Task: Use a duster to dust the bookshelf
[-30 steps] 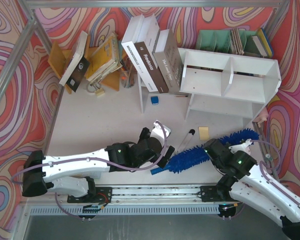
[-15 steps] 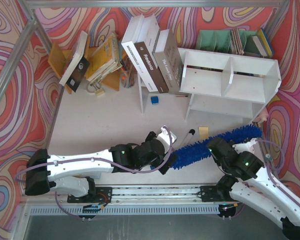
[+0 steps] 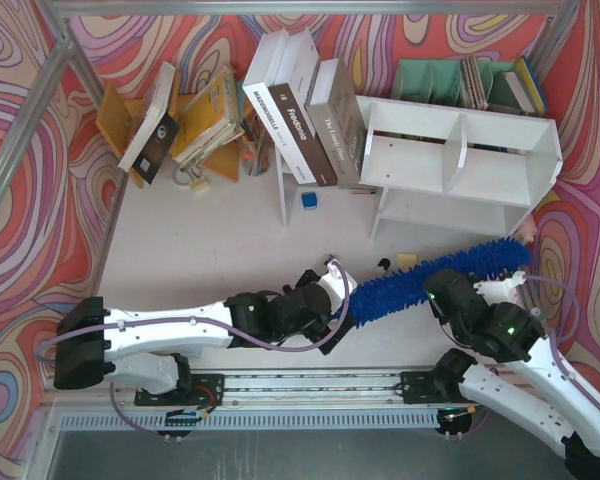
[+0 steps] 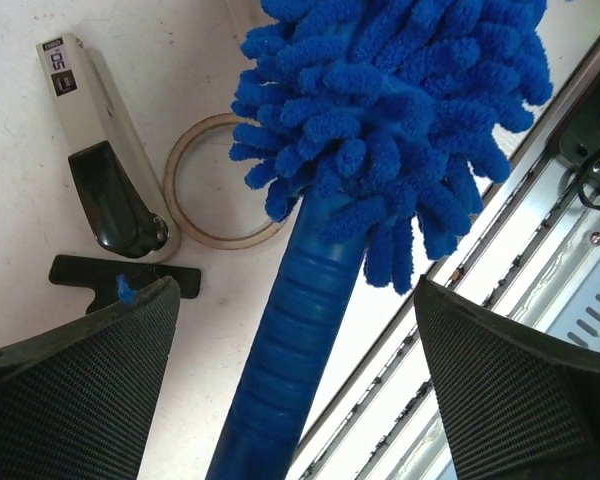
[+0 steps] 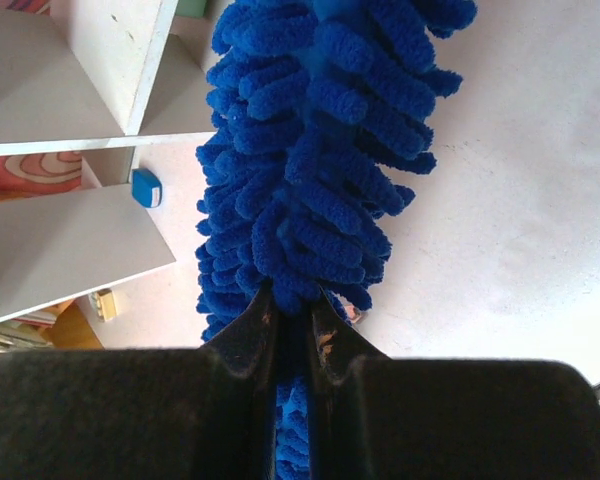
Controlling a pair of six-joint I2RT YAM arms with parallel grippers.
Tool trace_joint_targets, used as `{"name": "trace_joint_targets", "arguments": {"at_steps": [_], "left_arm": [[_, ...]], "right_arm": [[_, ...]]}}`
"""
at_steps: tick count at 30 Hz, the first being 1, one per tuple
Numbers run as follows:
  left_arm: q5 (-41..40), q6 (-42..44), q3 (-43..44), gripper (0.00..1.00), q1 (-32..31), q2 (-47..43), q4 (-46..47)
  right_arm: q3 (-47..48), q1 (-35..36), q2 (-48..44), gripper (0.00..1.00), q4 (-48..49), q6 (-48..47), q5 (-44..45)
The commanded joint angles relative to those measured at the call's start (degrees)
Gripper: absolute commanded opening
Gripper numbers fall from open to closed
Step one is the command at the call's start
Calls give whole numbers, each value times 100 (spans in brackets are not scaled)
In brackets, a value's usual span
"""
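**Q:** Top view: where is the duster, and which arm has it?

**A:** The duster (image 3: 410, 287) stretches slantwise over the near table. Its far tip is near the right front corner of the bookshelf (image 3: 460, 150), and it is in neither compartment. The right gripper (image 3: 438, 288) is clamped on the fluffy head. The left gripper (image 3: 345, 300) sits at the handle end.

**Q:** Left wrist view: is the left one gripping?

**A:** No. Its jaws stand wide apart, one on each side of the ribbed handle (image 4: 295, 330), and neither pad touches it. The step in hand appears to be taking over the handle. Centre the handle between the pads and close on the ribbed section below the fibres. Stay clear of the tape ring (image 4: 215, 185) beneath.

**Q:** Right wrist view?

**A:** The fingers (image 5: 242, 340) pinch the core of the head, with fibres spilling to both sides. The shelf boards are at upper left. Release this clamp only once the left grip is firm, otherwise the duster may swing or drop.
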Motion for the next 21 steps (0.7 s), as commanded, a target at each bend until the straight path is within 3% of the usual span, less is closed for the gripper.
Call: {"name": "trace_joint_targets", "arguments": {"at_steps": [1, 9, 21], "left_arm": [[88, 100, -81, 87, -26, 153, 264], [-195, -14, -66, 65, -31, 280, 194], [-230, -119, 203, 43, -27, 601, -308]], "right_arm": [[250, -39, -56, 0, -166, -24, 310], [287, -39, -80, 0, -170, -22, 269], [194, -39, -96, 0, -118, -23, 200]]}}
